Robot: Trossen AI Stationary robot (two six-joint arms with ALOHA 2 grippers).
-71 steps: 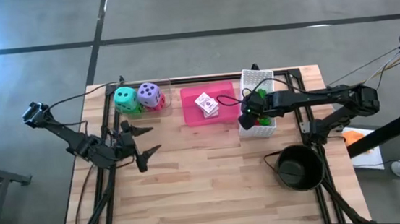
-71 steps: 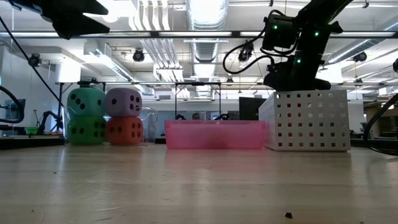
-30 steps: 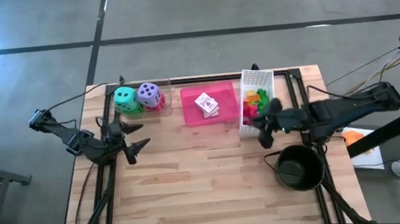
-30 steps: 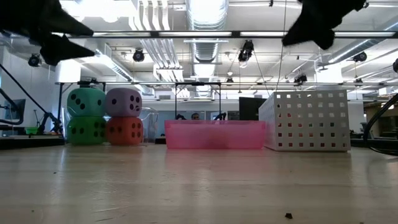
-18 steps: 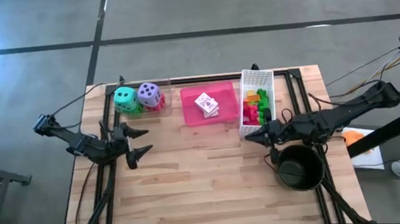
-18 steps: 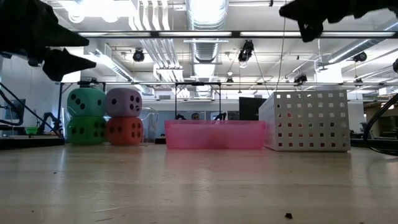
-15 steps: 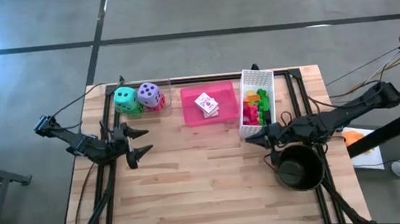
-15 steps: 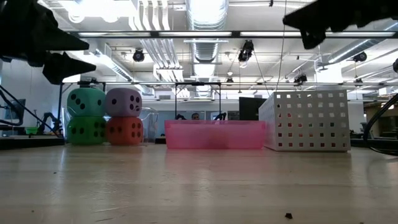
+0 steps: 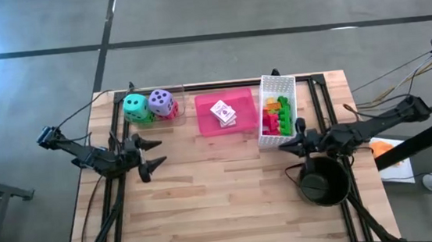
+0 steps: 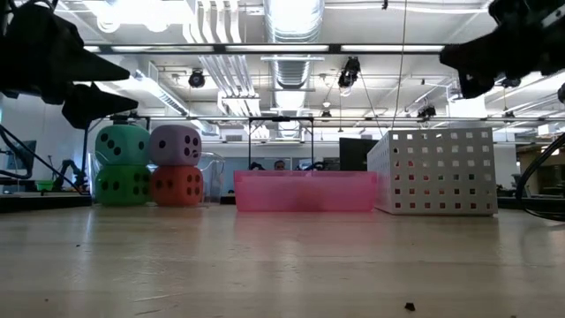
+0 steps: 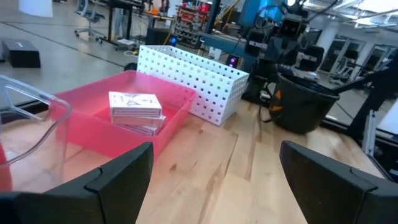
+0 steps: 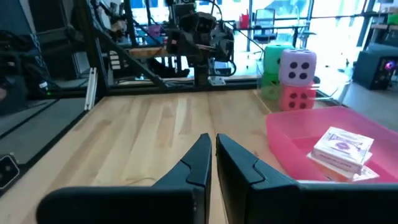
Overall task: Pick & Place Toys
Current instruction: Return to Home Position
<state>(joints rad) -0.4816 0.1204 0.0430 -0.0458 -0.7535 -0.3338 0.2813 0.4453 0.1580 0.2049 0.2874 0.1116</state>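
Soft dice stand stacked at the far left: teal [image 9: 135,106] on green [image 10: 123,185], purple [image 9: 162,102] on red [image 10: 177,185]. Card packs [image 9: 222,112] lie in a pink tray [image 9: 203,122]. Coloured bricks [image 9: 276,114] fill the white mesh basket [image 9: 277,80]. My left gripper [image 9: 158,153] hovers open near the dice, pointing level toward the tray. My right gripper [image 9: 283,148] is shut with nothing in it, just on the near side of the basket and above the table, between the basket and the black pot [image 9: 323,182].
The dice sit in a clear container [image 11: 37,118] by the far left corner. Dark frame rails [image 9: 112,193] run along both sides of the table. Bare wooden tabletop [image 9: 223,199] fills the middle and near part.
My right gripper has risen and moved toward the table's near side, tipping until it points level. My left gripper has sunk a little where it hovers. The toys have stayed where they were.
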